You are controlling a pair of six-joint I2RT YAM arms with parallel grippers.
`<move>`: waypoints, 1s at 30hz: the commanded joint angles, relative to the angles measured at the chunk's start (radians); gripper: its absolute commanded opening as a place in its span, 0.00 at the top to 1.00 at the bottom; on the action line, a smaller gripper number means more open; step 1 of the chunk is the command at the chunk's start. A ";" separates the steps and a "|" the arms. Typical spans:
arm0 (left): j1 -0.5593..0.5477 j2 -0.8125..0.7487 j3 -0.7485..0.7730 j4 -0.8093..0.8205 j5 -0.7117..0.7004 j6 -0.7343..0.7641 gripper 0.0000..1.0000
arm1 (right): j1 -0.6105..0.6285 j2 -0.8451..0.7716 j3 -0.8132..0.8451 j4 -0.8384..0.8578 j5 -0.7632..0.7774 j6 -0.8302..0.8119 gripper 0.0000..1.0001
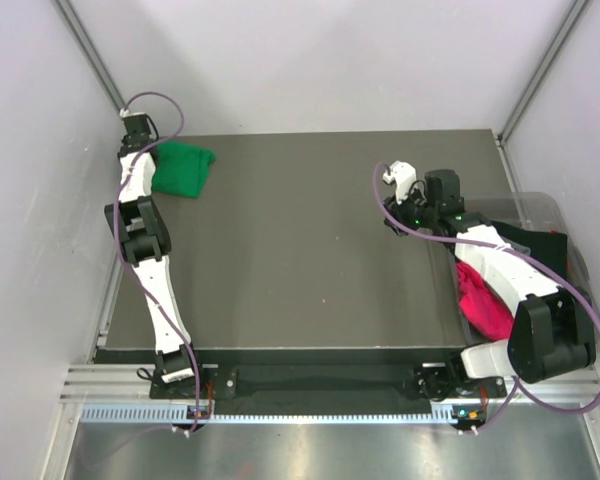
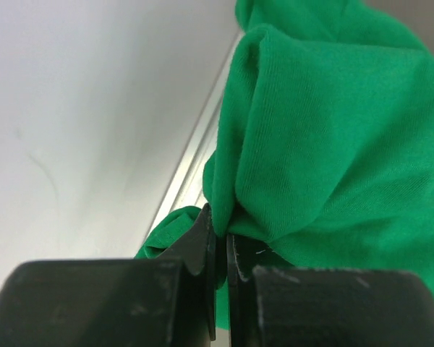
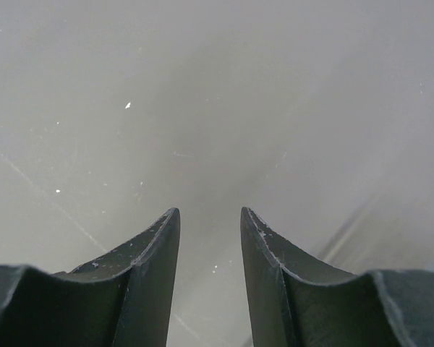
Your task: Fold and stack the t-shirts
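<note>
Left gripper (image 2: 220, 228): 2 jaws pressed together, clamped on a fold of the green t-shirt (image 1: 185, 170). The fabric bunches up just ahead of the jaw tips and spreads off to their right; a small lobe of it also shows to their left. White wall and a metal rail lie left of the jaws.

Table (image 1: 300, 250): dark grey. The green t-shirt sits crumpled at its far left corner, where the left arm ends.

Right gripper (image 3: 210, 213): jaws apart, nothing between them, only bare table surface ahead. It is well apart from the green t-shirt.

Behind the right jaws, back along that arm, a magenta t-shirt (image 1: 485, 300) lies heaped under the forearm. A black t-shirt (image 1: 540, 245) lies beside it, in a clear bin (image 1: 540, 205) at the table's right edge.
</note>
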 commanded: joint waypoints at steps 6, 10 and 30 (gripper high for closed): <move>0.015 0.027 0.048 0.118 -0.042 0.027 1.00 | -0.020 0.007 0.005 0.048 -0.028 0.016 0.60; 0.015 0.030 0.047 0.123 -0.037 0.027 1.00 | -0.021 0.017 0.017 0.041 -0.031 0.017 0.60; -0.117 -0.387 -0.594 0.247 0.113 0.095 1.00 | -0.036 -0.029 -0.003 0.061 -0.047 0.028 0.60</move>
